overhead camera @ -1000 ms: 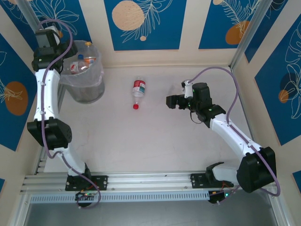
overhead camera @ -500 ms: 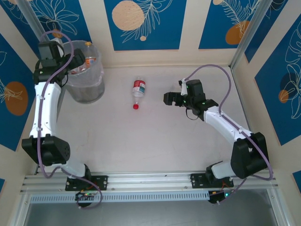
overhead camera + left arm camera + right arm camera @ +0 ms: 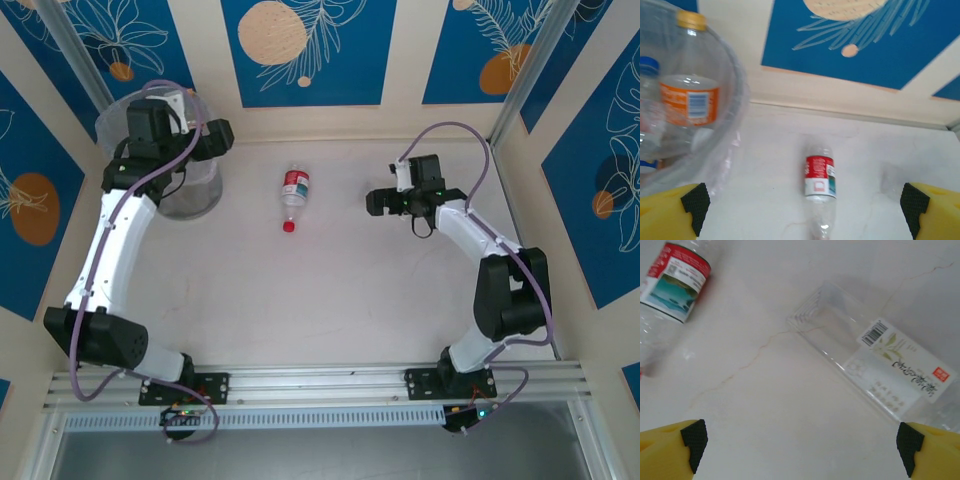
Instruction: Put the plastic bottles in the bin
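Both the left gripper point(image 3: 222, 137), beside the bin point(image 3: 195, 195) in the upper left, and the right gripper point(image 3: 378, 202), right of centre, gaped empty, and the slick white-labelled bottle point(image 3: 890, 372) lying before the right one could have squirted sideways toward the red-labelled bottle point(image 3: 294, 189) at mid-frame if pinched off-centre.

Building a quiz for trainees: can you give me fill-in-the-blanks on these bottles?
The red-labelled bottle lying mid-table has a ___ cap.
The yellow-capped bottle in the bin has an ___ label.
The third bottle, seen by the right wrist camera, has a ___ label.
Missing words: red, orange, white.
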Robot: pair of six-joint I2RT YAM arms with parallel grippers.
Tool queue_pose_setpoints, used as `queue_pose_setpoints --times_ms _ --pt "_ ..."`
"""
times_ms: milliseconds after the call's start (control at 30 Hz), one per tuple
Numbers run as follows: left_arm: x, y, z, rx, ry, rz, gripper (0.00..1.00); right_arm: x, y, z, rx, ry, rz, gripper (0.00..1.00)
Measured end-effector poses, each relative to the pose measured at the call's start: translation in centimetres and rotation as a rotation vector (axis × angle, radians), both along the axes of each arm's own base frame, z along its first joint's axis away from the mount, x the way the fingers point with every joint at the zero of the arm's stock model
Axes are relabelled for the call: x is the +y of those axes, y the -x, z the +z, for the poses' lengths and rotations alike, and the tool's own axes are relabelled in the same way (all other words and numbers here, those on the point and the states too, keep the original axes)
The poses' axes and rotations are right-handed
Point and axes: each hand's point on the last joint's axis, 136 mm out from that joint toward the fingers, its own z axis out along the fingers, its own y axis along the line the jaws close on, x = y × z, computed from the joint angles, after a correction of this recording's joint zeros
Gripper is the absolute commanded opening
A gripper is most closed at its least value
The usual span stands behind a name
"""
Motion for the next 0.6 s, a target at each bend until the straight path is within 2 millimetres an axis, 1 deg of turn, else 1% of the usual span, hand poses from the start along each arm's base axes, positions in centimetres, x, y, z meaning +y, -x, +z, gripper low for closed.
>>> queue_pose_setpoints --times_ms 133,167,267,400,500,600 --pt "-0.7 0.6 -0.5 0.015 0.015 -0.028 0.99 -1.9 -0.6 -0.5 0.024 0.027 0.048 1.0" --pt "-0.7 0.8 -0.7 0.019 0.017 -0.029 0.99 -2.3 -0.8 -0.5 0.031 0.029 0.062 0.98" --pt "-0.6 1.5 -1.3 0.031 0.022 -0.026 0.99 -3.1 -1.2 -0.9 0.053 0.03 0.121 0.97" --pt "-0.5 2.6 -1.3 0.026 0.023 -0.027 0.99 -3.6 -1.4 -1.6 0.099 0.042 0.2 0.97" --pt "-0.3 3.4 -1.2 0.021 0.023 -0.026 0.99 -4.1 -1.5 -2.5 0.126 0.084 0.252 0.97" --pt "-0.2 4.2 -1.5 0.021 0.023 -0.024 0.99 -4.9 -1.6 -3.9 0.168 0.133 0.29 0.97"
